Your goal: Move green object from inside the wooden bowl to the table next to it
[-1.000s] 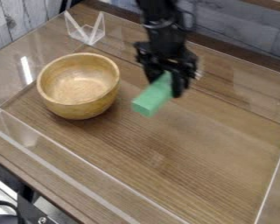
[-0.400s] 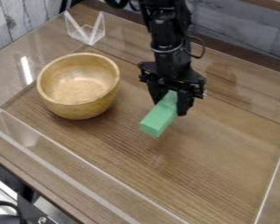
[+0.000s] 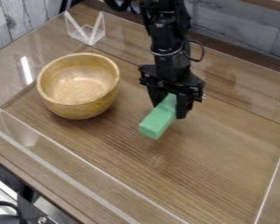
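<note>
- While the gripper points down and pinches the top end of the green object, the block hangs tilted, with its low end at or just above the table.
- The wooden bowl sits to the left of the block, a little apart from it, and looks empty inside.
- The block is already out of the bowl, so what seems left is to let it go on the table.
- It is hard to tell if the low end is really touching the wood.
- If the fingers let go while the block leans like this, it could flop over or slide.
- If it tips toward the bowl, it could bump the rim.
- If the arm pushes down more, the block could get pressed hard into the table and twist in the fingers.
</note>
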Available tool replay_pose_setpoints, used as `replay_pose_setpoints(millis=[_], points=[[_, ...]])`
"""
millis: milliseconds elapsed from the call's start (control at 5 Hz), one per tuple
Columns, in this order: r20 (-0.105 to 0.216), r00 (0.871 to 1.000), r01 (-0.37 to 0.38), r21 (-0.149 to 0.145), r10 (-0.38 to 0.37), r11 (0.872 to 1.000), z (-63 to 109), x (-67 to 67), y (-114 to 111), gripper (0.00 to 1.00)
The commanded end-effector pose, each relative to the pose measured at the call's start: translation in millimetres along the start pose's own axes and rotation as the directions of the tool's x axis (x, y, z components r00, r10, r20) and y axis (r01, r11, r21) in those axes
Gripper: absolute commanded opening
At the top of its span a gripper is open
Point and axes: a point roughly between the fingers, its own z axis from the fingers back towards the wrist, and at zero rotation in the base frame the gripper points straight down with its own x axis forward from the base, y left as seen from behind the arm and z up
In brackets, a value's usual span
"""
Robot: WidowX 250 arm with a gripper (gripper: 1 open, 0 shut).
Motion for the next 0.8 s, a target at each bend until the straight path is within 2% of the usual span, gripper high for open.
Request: replay_pose_setpoints(millis=[0,200,400,600], points=[[0.066,0.998,-0.007,0.001,0.007,1.000,22.0,5.8,2,0.00],[0.075,0.997,-0.007,-0.002,0.007,1.000,34.0,3.0,1,0.00],[0.074,0.997,-0.015,0.000,0.015,1.000,34.7,1.9,-3,0.00],[0.062,0.997,0.041,-0.004,-0.041,0.999,33.6,4.0,-2,0.00]])
